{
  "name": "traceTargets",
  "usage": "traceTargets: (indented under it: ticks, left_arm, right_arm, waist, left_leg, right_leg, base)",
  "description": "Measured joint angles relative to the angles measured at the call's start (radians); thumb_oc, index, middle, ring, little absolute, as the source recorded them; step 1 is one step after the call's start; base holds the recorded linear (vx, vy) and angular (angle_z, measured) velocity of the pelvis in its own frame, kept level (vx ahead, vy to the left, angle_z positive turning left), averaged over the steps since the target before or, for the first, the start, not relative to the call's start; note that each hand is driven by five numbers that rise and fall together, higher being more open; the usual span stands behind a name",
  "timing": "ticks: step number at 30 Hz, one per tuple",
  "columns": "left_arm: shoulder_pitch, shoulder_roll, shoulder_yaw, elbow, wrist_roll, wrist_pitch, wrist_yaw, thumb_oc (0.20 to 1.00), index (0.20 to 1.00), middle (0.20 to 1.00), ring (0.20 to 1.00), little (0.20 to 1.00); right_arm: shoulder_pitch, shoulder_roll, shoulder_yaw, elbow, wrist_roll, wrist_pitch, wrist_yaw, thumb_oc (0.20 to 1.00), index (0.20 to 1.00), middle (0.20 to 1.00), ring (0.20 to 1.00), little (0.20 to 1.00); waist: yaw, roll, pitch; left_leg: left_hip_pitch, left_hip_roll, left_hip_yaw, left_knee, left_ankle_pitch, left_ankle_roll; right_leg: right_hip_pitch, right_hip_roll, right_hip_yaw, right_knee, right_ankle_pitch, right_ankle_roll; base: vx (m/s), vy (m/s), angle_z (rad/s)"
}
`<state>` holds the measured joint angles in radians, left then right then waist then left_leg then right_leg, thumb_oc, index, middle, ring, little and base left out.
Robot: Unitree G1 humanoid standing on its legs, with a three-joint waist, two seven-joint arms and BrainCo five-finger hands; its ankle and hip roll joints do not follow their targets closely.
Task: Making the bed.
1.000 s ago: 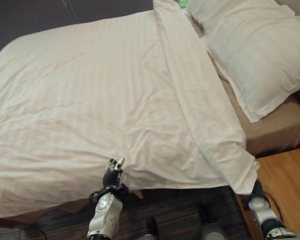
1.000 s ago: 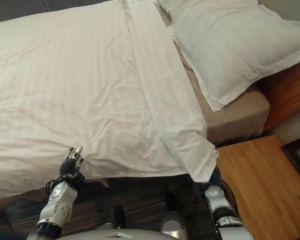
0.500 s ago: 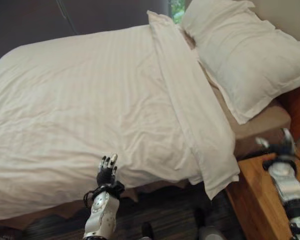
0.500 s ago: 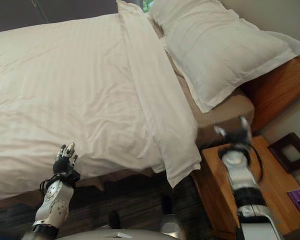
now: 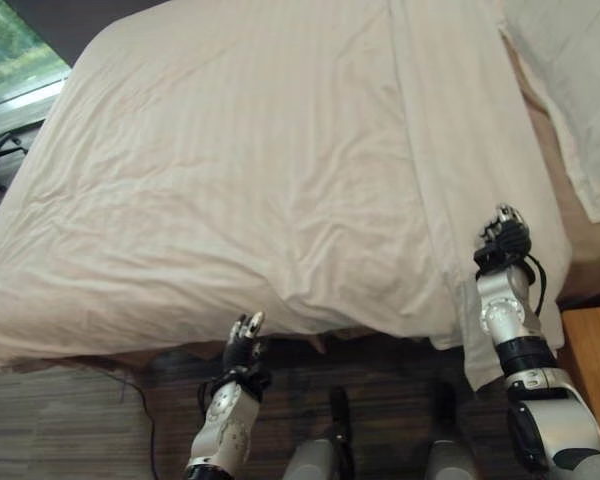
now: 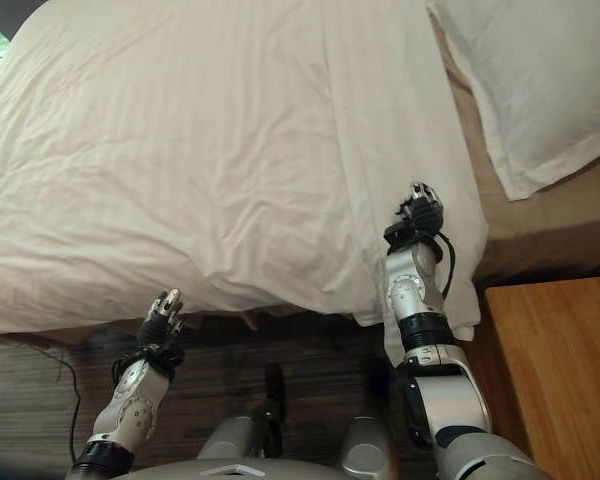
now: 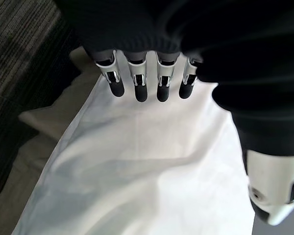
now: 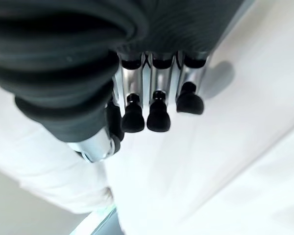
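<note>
the white striped duvet [image 5: 250, 170] covers most of the bed, its folded-back band [image 5: 460, 150] running from twelve o'clock down to five o'clock, where its corner droops over the bed's near edge. the white pillow [image 6: 525, 85] lies at two o'clock on the tan fitted sheet [image 6: 540, 225].

our right hand [image 5: 503, 238] sits over that band near the near edge, fingers loosely bent with dark tips [image 8: 158, 117] just above or brushing the cloth; we see nothing pinched. our left hand [image 5: 244, 345] is at seven o'clock, just below the duvet's hanging hem, fingers [image 7: 138, 88] straight and pointing at the cloth, holding nothing.

we judge the step in hand to be smoothing and squaring the near side. to do it well, we'd lay the right palm flat and sweep along the band toward the corner, not bunching it. with the left hand we'd take the hem below the ridge of creases [image 5: 310, 290] at six o'clock and draw it evenly down, keeping the stripes straight.
</note>
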<state>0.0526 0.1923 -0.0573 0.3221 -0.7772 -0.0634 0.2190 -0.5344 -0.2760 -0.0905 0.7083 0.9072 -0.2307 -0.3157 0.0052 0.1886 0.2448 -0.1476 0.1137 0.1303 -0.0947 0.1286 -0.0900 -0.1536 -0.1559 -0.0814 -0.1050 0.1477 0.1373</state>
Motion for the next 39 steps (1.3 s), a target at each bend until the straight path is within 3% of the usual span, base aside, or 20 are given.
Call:
traceTargets:
  ticks: [2, 5, 8, 12, 13, 14, 15, 20, 26, 31, 39]
  left_arm:
    - [-0.007, 0.003, 0.019, 0.016, -0.006, -0.001, -0.002, 1.000, 1.000, 1.000, 1.000, 1.000]
    - [-0.041, 0.001, 0.026, 0.073, -0.006, -0.001, -0.028, 1.000, 1.000, 1.000, 1.000, 1.000]
    - [-0.049, 0.003, 0.025, 0.093, -0.006, 0.001, -0.031, 1.000, 1.000, 1.000, 1.000, 1.000]
    - [-0.061, 0.002, 0.026, 0.151, -0.006, 0.010, -0.032, 1.000, 1.000, 1.000, 1.000, 1.000]
    - [-0.062, 0.003, 0.027, 0.159, -0.005, 0.011, -0.033, 1.000, 1.000, 1.000, 1.000, 1.000]
    - [-0.066, 0.003, 0.028, 0.160, -0.005, 0.015, -0.033, 1.000, 1.000, 1.000, 1.000, 1.000]
    - [-0.067, 0.003, 0.028, 0.159, -0.005, 0.021, -0.033, 1.000, 1.000, 1.000, 1.000, 1.000]
    - [-0.035, 0.016, 0.049, 0.013, 0.002, 0.027, -0.027, 1.000, 1.000, 1.000, 1.000, 1.000]
    - [-0.001, 0.044, 0.037, -0.150, 0.060, 0.028, -0.025, 1.000, 1.000, 1.000, 1.000, 1.000]
    - [0.015, 0.050, -0.037, -0.159, 0.154, 0.030, -0.046, 1.000, 1.000, 1.000, 1.000, 1.000]
    - [0.016, 0.047, -0.103, -0.233, 0.170, 0.034, -0.134, 1.000, 1.000, 1.000, 1.000, 1.000]
  right_arm:
    - [0.042, 0.011, -0.010, 0.011, 0.006, -0.004, 0.017, 0.200, 0.200, 0.200, 0.200, 0.200]
    - [0.144, 0.067, -0.056, 0.126, 0.006, 0.000, 0.084, 0.200, 0.200, 0.200, 0.200, 0.200]
    - [0.345, 0.126, -0.086, 0.295, 0.045, 0.100, 0.082, 0.200, 0.200, 0.200, 0.200, 0.200]
    - [0.493, 0.120, -0.110, 0.366, 0.042, 0.145, 0.085, 0.200, 0.200, 0.200, 0.200, 0.200]
    - [0.522, 0.106, -0.127, 0.366, 0.033, 0.159, 0.085, 0.241, 0.241, 0.241, 0.241, 0.241]
    - [0.532, 0.093, -0.126, 0.365, 0.030, 0.165, 0.085, 0.429, 0.429, 0.429, 0.429, 0.429]
    - [0.536, 0.075, -0.121, 0.359, 0.025, 0.169, 0.086, 1.000, 1.000, 1.000, 1.000, 1.000]
    - [0.517, 0.000, 0.040, 0.032, -0.215, 0.178, 0.110, 1.000, 1.000, 1.000, 1.000, 1.000]
    - [0.468, -0.019, 0.191, -0.344, -0.442, 0.172, 0.145, 1.000, 1.000, 1.000, 1.000, 1.000]
    - [0.435, -0.010, 0.270, -0.391, -0.594, 0.179, 0.180, 1.000, 1.000, 1.000, 1.000, 1.000]
    - [0.455, -0.013, 0.294, -0.388, -0.634, 0.205, 0.195, 1.000, 1.000, 1.000, 1.000, 1.000]
  waist:
    - [-0.009, -0.007, 0.008]
    - [-0.034, -0.047, 0.018]
    - [-0.070, -0.078, 0.028]
    - [-0.118, -0.098, 0.036]
    - [-0.137, -0.111, 0.033]
    - [-0.142, -0.121, 0.030]
    - [-0.141, -0.135, 0.023]
    - [-0.134, -0.190, -0.027]
    - [-0.113, -0.219, -0.081]
    - [-0.096, -0.227, -0.114]
    - [-0.093, -0.222, -0.160]
  left_leg:
    - [-0.002, 0.002, -0.002, 0.000, -0.001, -0.001]
    - [0.024, 0.006, -0.002, 0.000, -0.007, -0.010]
    - [0.053, 0.006, 0.009, -0.005, -0.023, -0.019]
    - [0.089, 0.008, 0.028, -0.006, -0.035, -0.024]
    - [0.100, 0.011, 0.029, -0.006, -0.041, -0.022]
    - [0.105, 0.014, 0.032, -0.006, -0.042, -0.022]
    - [0.112, 0.020, 0.034, -0.006, -0.042, -0.022]
    - [0.129, 0.027, 0.052, -0.006, -0.041, -0.022]
    - [0.152, 0.028, 0.054, -0.005, -0.041, -0.022]
    - [0.169, 0.027, 0.050, -0.005, -0.042, -0.022]
    - [0.176, 0.028, 0.050, -0.006, -0.042, -0.022]
  right_leg:
    - [0.000, 0.002, -0.003, 0.002, -0.001, -0.001]
    - [0.026, 0.006, -0.005, 0.003, -0.009, -0.003]
    - [0.046, 0.004, 0.009, 0.001, -0.021, 0.005]
    - [0.071, 0.005, 0.028, -0.001, -0.021, 0.005]
    - [0.080, 0.008, 0.029, -0.001, -0.025, 0.001]
    - [0.085, 0.012, 0.032, -0.001, -0.026, -0.001]
    - [0.090, 0.017, 0.035, -0.001, -0.026, -0.002]
    - [0.093, 0.026, 0.055, -0.002, -0.022, -0.008]
    - [0.113, 0.028, 0.060, -0.002, -0.021, -0.010]
    - [0.135, 0.026, 0.057, -0.002, -0.023, -0.008]
    - [0.141, 0.027, 0.058, -0.002, -0.022, -0.008]
  base:
    - [0.07, -0.016, 0.05]
    - [0.07, 0.018, -0.01]
    - [0.05, 0.045, -0.12]
    - [0.05, 0.036, -0.16]
    - [0.04, 0.019, -0.07]
    - [0.04, 0.031, -0.09]
    - [0.01, 0.021, -0.10]
    - [0.01, 0.018, -0.12]
    - [0.00, 0.003, -0.01]
    - [0.00, 0.003, 0.01]
    - [0.00, 0.000, 0.00]
